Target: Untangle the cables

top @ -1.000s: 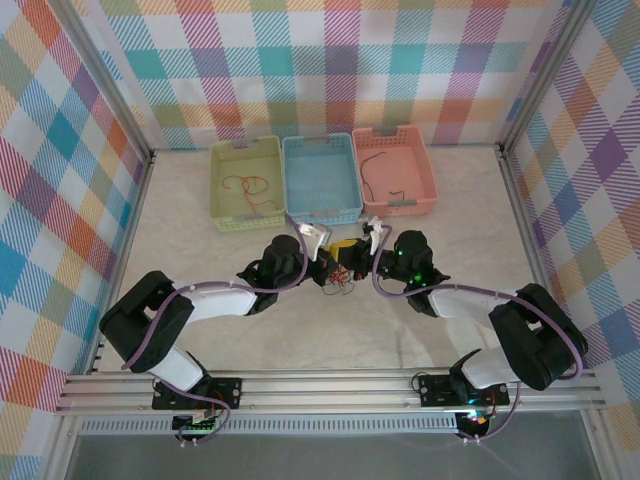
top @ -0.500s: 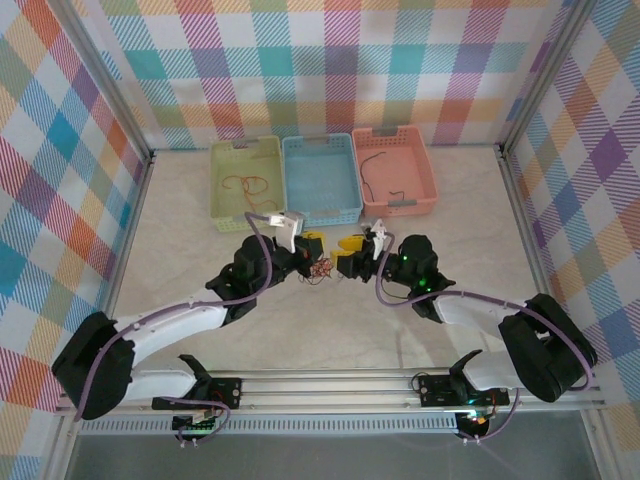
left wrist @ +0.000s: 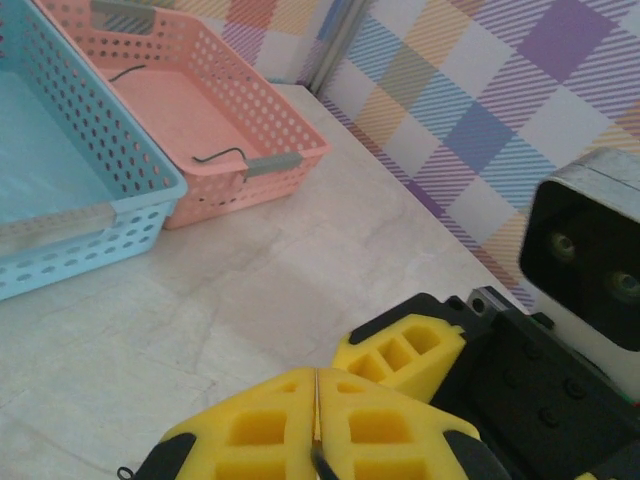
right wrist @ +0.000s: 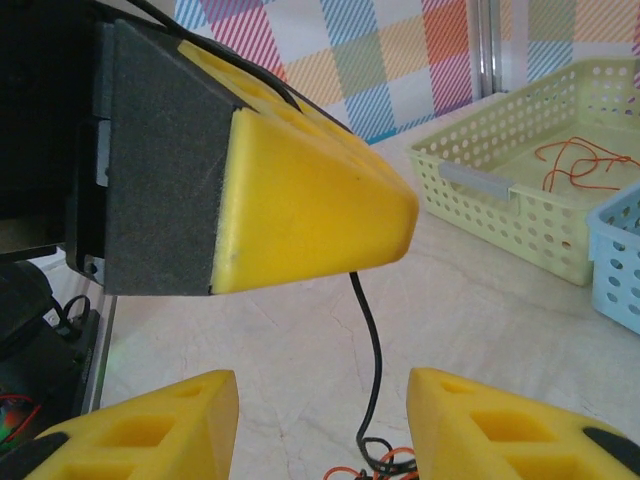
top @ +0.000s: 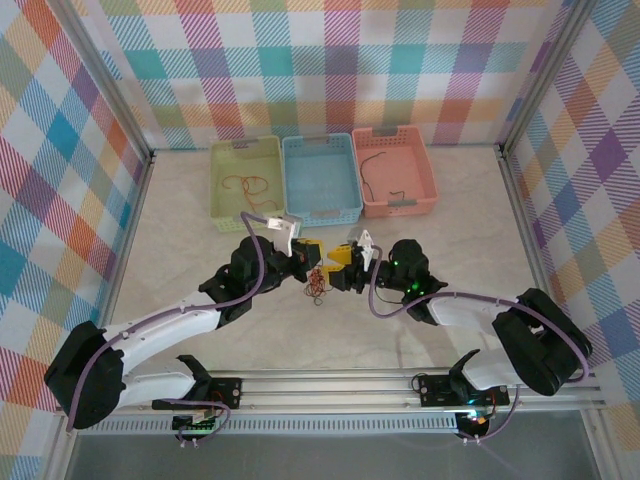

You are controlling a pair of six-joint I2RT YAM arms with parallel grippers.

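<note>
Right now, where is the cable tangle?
In the top view the tangle is mid-table, in front of the blue basket, just below the left gripper, which is shut on a black cable rising from it.

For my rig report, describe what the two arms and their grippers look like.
The left arm and right arm have white links, black joints and purple-grey cables alongside. The left gripper and right gripper carry blocky yellow fingers with square hollows.

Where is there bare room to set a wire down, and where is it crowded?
Free: the marbled tabletop between the left wall and the left arm; the strip right of the pink plastic basket; inside the pale blue plastic basket. Crowded: the centre, where the left gripper and right gripper meet over the thin tangled cables.
</note>
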